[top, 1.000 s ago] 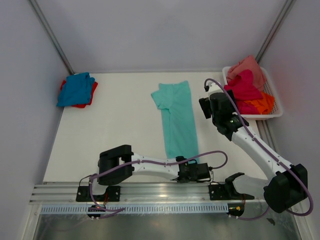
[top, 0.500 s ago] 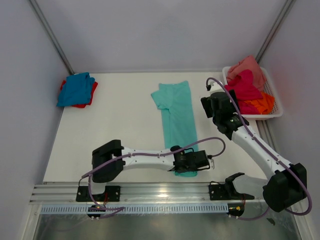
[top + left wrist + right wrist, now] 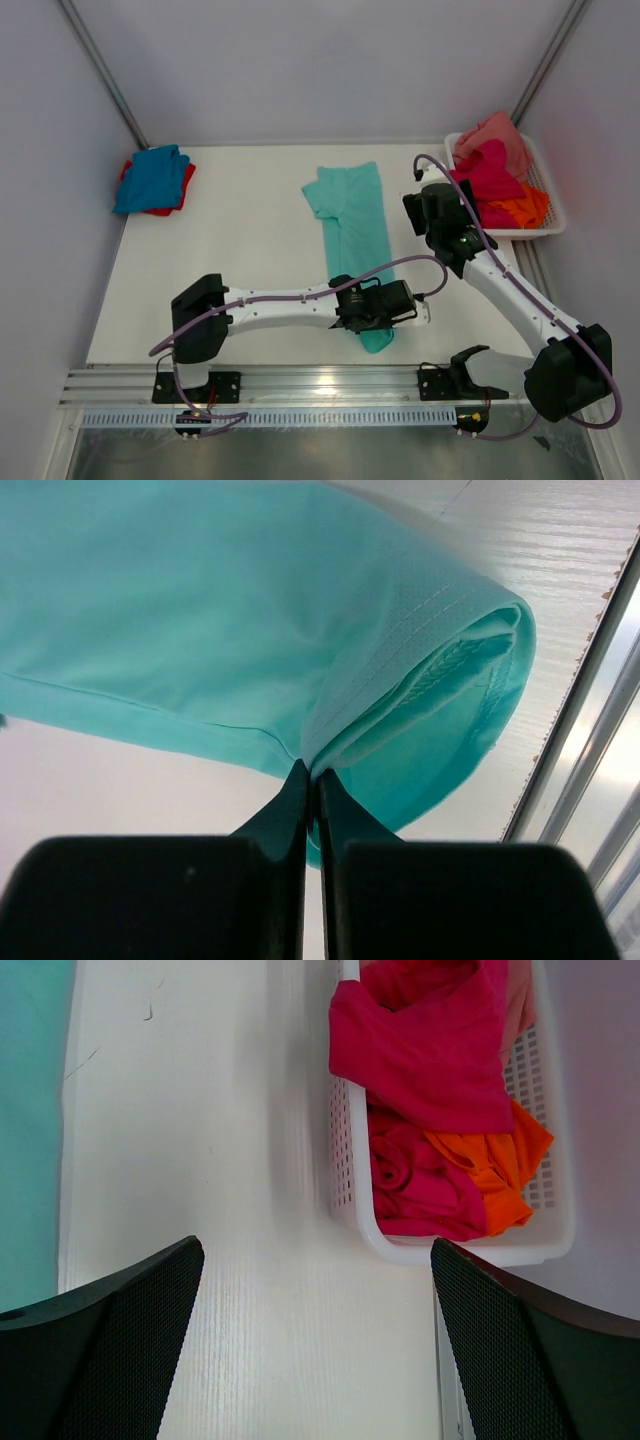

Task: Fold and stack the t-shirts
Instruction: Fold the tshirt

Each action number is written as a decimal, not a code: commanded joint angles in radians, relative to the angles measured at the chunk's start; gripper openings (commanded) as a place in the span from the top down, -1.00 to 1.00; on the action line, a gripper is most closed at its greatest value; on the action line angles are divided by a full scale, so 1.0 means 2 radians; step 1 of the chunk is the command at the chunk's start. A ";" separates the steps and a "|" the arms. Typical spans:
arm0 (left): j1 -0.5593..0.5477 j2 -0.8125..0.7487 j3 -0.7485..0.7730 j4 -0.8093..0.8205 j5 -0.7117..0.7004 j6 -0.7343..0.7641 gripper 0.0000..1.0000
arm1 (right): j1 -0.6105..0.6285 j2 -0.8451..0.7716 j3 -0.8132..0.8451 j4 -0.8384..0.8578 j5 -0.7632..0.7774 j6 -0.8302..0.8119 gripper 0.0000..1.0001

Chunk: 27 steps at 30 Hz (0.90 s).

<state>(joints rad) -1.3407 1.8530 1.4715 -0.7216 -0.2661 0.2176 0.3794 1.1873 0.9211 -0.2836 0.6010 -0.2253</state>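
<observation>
Here's the white desk point(image 3: 230, 260), and stretched along the middle of it is the big mint-teal t-shirt point(image 3: 355, 235), folded into a long narrow strip, collar end far, hem end near.

The left arm point(image 3: 280, 305) reaches in from the left of that mint-teal strip, right across its near end. The right arm point(image 3: 510, 290) stands off its right side.

Further right of the strip is the white mesh basket point(image 3: 518, 235), loaded with a salmon pink tee point(image 3: 500, 135) at the back, a magenta tee point(image 3: 485, 175) draped over the front and an orange tee point(image 3: 525, 208) tucked beside it. Well off to the strip's left, a blue tee point(image 3: 152, 178) lies on a red tee point(image 3: 186, 186).

The left gripper point(image 3: 310, 780) has its jaws pinched tight on the mint-teal hem, which curls over in a soft roll. The right gripper point(image 3: 315, 1250) hovers between strip and basket, jaws spread wide, holding nothing.
</observation>
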 commanded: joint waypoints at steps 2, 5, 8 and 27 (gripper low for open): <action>0.000 -0.009 0.011 -0.009 0.029 -0.001 1.00 | -0.001 0.002 0.007 0.021 0.008 0.011 -0.99; 0.000 -0.009 0.009 -0.013 0.042 0.000 1.00 | -0.001 0.004 0.007 0.021 0.009 0.011 -0.99; 0.000 -0.009 0.010 -0.017 0.060 0.002 1.00 | 0.000 0.005 0.008 0.021 0.009 0.011 -0.99; -0.001 0.021 0.015 -0.104 0.249 0.078 0.06 | -0.002 0.013 0.009 0.020 0.012 0.008 -0.99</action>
<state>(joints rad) -1.3403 1.8923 1.4723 -0.8806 0.1333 0.3172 0.3790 1.2110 0.9211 -0.2836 0.6044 -0.2256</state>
